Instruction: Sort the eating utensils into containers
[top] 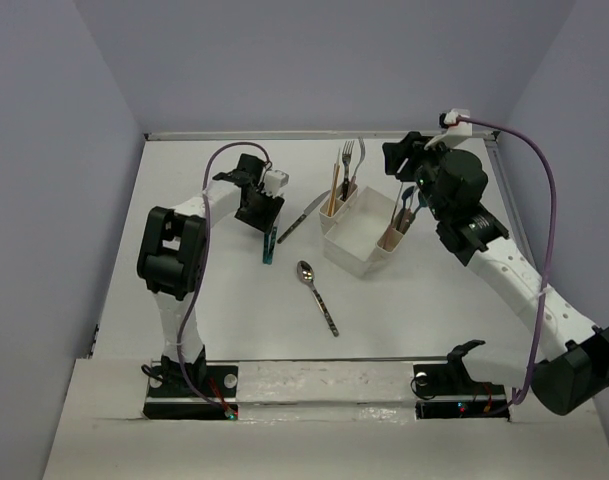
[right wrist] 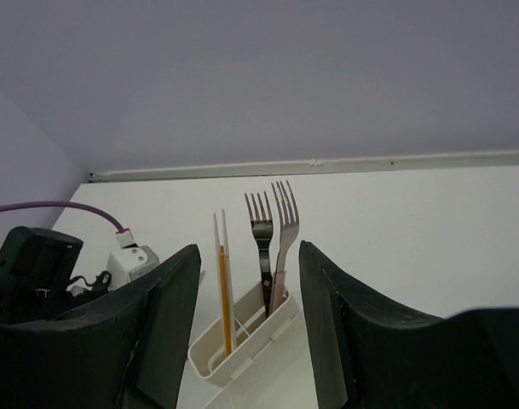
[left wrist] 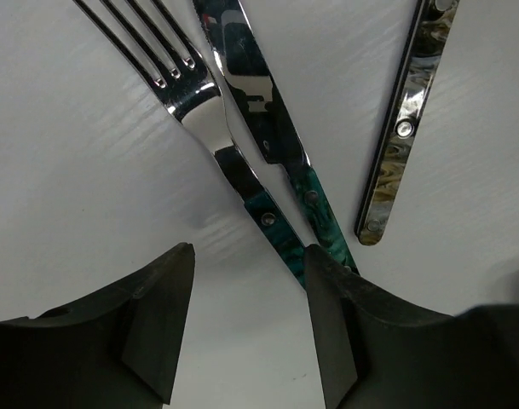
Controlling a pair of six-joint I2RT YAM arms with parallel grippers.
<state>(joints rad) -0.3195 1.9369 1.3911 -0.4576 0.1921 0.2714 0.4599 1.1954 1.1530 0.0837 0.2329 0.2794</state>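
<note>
Forks point(right wrist: 282, 228), chopsticks point(right wrist: 224, 298) upright in caddy point(right wrist: 245, 358)

Nothing legible anywhere: no text, label, brand or number on caddy point(top: 356, 260), fork point(left wrist: 170, 72), knife point(left wrist: 250, 94) or spoon point(top: 317, 296).

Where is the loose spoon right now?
In the top view, the spoon lies on the table near centre, just on the arms' side of the white caddy.
</note>
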